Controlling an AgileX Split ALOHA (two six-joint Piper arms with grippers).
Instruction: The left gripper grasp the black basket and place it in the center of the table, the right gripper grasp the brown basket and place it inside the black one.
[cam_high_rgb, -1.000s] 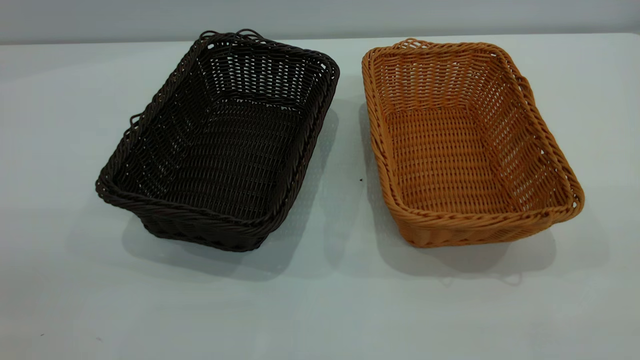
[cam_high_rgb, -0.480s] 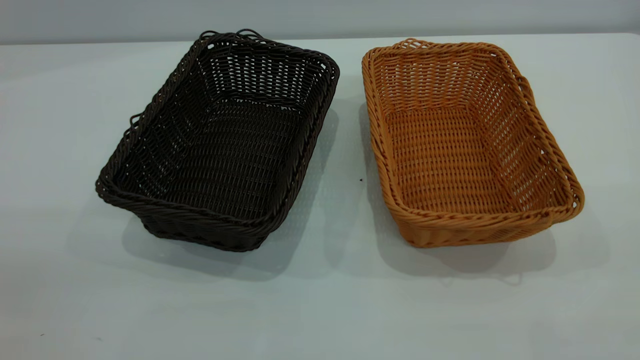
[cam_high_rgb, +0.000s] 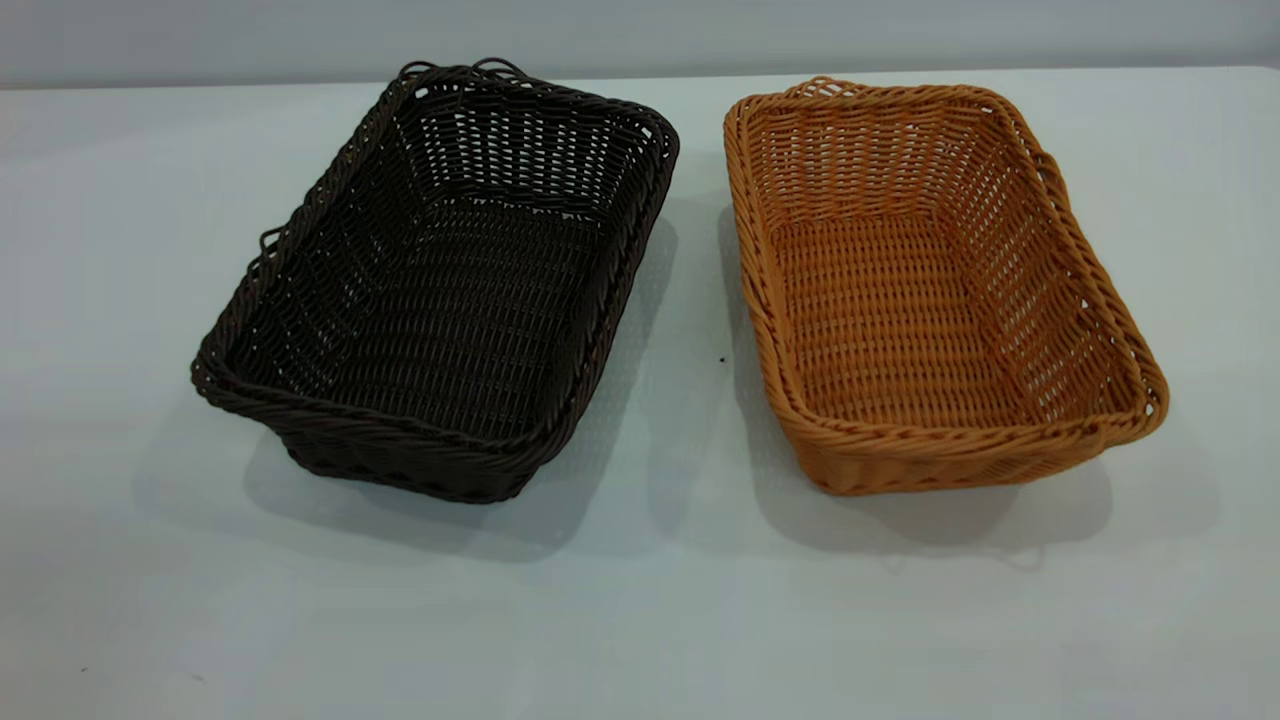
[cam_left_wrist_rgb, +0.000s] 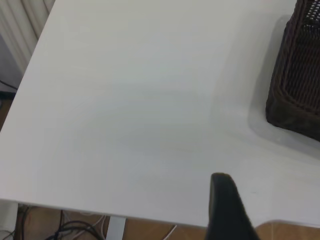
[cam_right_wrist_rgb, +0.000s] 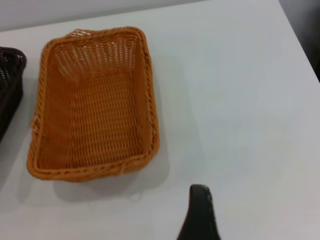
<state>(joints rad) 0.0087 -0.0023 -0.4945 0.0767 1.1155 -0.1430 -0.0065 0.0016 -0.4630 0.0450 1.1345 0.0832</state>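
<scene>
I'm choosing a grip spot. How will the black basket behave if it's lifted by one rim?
The black basket is open wicker weave, so probably light. Held at one braided edge, it would likely tilt. Its flared walls may flex slightly. Its wide flat base on the table makes tipping unlikely when pushed.

A dark brown-black rectangular wicker basket and a matching orange-tan wicker basket sit upright side by side, apart, nearer the desk's far edge.

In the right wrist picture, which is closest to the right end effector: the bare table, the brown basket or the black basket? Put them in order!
1. The table, right under the right end effector.
2. The brown basket, farther out, towards the middle.
3. The black basket, beyond the brown one, at the picture's edge.
</scene>
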